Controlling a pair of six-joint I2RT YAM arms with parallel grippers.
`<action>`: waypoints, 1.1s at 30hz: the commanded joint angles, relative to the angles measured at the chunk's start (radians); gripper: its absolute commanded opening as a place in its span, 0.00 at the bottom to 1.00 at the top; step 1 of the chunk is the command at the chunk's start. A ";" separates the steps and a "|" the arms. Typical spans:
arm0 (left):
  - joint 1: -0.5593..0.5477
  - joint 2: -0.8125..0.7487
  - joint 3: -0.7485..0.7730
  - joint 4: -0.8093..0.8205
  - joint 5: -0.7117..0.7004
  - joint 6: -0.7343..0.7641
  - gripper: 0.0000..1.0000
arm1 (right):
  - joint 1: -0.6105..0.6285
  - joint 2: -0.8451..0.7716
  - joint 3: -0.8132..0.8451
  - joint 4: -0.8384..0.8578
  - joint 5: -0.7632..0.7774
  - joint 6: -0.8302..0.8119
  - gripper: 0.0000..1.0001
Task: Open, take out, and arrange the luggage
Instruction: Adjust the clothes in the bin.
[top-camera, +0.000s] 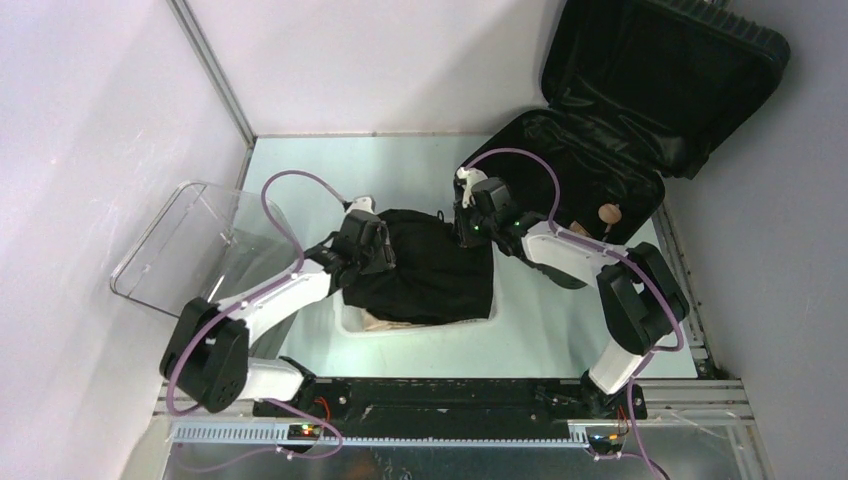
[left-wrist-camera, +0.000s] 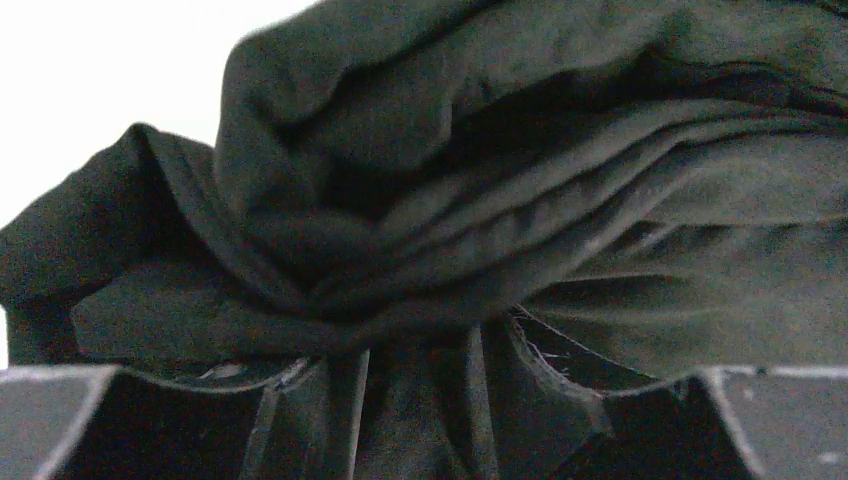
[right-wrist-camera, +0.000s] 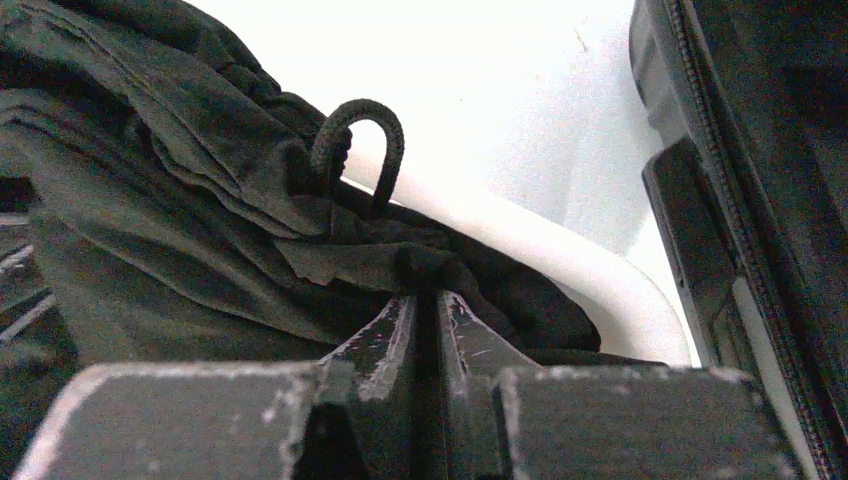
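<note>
We find the suitcase (top-camera: 600, 165) lying open at the far right of the surface (top-camera: 560, 330), with both claws at a black garment (top-camera: 435, 265) draped over a white basket (top-camera: 355, 322).

Its lid (top-camera: 660, 70) is tipped back toward the right wall, and its lined base lies flat with a small tan thing (top-camera: 607, 212) inside near the front edge. The garment covers most of the basket in the middle of the surface. We see the left claw (left-wrist-camera: 420, 400) at the garment's left side, jaws apart with folds of cloth between them. The right claw (right-wrist-camera: 425, 305) is at the garment's far right corner, just beside the suitcase. Its jaws are drawn almost together and pinch a fold of cloth below a dark cord loop (right-wrist-camera: 365, 140). A clear plastic tub (top-camera: 190, 245) is at the left, well apart from the suitcase.
</note>
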 joint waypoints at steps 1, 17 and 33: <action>0.003 0.094 -0.007 -0.022 -0.089 -0.041 0.51 | -0.009 0.046 -0.012 0.091 0.065 -0.108 0.15; -0.003 -0.113 0.238 -0.256 0.099 -0.009 0.61 | -0.003 -0.299 0.103 -0.275 -0.040 -0.058 0.21; -0.015 -0.229 -0.159 -0.051 0.286 -0.135 0.62 | 0.033 -0.234 -0.187 -0.170 -0.061 0.021 0.19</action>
